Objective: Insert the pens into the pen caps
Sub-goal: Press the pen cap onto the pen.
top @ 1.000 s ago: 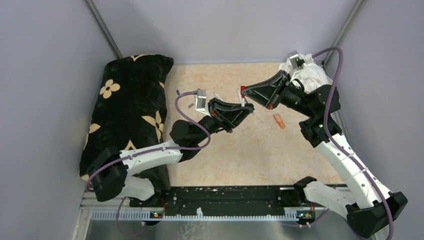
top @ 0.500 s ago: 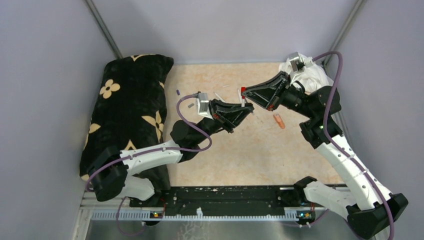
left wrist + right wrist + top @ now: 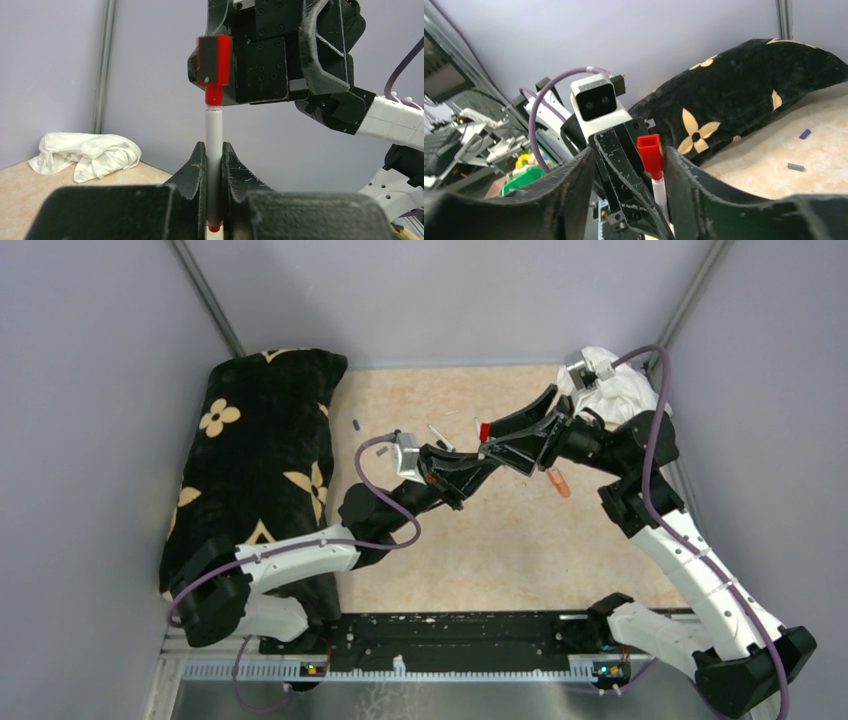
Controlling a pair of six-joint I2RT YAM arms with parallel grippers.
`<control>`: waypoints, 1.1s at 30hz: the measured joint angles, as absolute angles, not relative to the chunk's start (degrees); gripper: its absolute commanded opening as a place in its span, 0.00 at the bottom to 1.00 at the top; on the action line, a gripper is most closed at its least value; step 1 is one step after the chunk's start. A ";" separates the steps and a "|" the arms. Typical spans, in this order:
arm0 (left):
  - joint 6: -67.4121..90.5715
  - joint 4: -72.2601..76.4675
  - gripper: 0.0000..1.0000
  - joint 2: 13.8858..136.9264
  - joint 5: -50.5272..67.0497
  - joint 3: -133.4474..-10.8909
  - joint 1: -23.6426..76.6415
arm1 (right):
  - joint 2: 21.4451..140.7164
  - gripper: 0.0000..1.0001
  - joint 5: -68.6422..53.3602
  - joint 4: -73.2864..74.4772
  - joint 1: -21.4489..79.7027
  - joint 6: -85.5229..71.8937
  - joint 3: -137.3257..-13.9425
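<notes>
A white pen [image 3: 214,131] stands upright in my left gripper [image 3: 214,156], which is shut on its barrel. A red pen cap [image 3: 214,62] sits on the pen's top end. From above, the red cap [image 3: 484,431] is over the middle of the table, where both grippers meet. My right gripper [image 3: 628,160] is open around the red cap [image 3: 650,152], whose side lies close to one of its fingers [image 3: 684,175]. An orange highlighter [image 3: 558,482] lies on the table to the right. Another pen [image 3: 438,433] lies behind the left gripper [image 3: 478,462].
A black cushion with cream flowers [image 3: 265,455] fills the table's left side. A white cloth [image 3: 615,390] is bunched at the back right corner. A blue cap [image 3: 805,134] and a grey cap [image 3: 795,167] lie loose near the cushion.
My right gripper has opened and let go of the red cap, which stays on the pen. The left gripper still holds the pen and has lowered slightly.
</notes>
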State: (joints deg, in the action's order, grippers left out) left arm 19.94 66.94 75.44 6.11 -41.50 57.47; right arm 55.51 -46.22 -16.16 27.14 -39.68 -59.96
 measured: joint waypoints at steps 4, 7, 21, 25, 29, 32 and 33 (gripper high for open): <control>19.75 65.80 0.00 74.11 6.15 -40.88 57.34 | 55.57 0.63 -47.86 -15.20 27.09 -37.30 -60.25; 19.68 64.64 0.00 73.03 6.87 -40.73 57.32 | 56.42 0.63 -48.93 -13.02 26.83 -34.44 -62.08; 19.86 61.52 0.00 71.22 9.04 -40.29 57.21 | 59.77 0.49 -51.18 -10.52 25.96 -32.49 -66.98; 19.88 60.77 0.00 71.22 9.13 -40.29 57.21 | 59.88 0.40 -51.75 -9.43 25.96 -32.18 -67.22; 19.90 60.40 0.00 71.24 9.21 -40.29 57.21 | 60.10 0.36 -51.94 -8.29 25.96 -31.83 -67.22; 19.92 60.40 0.00 71.24 9.26 -40.29 57.21 | 60.29 0.33 -51.94 -7.20 25.96 -31.46 -67.22; 19.94 60.40 0.00 71.24 9.26 -40.29 57.21 | 60.34 0.30 -51.94 -6.96 25.96 -31.38 -67.22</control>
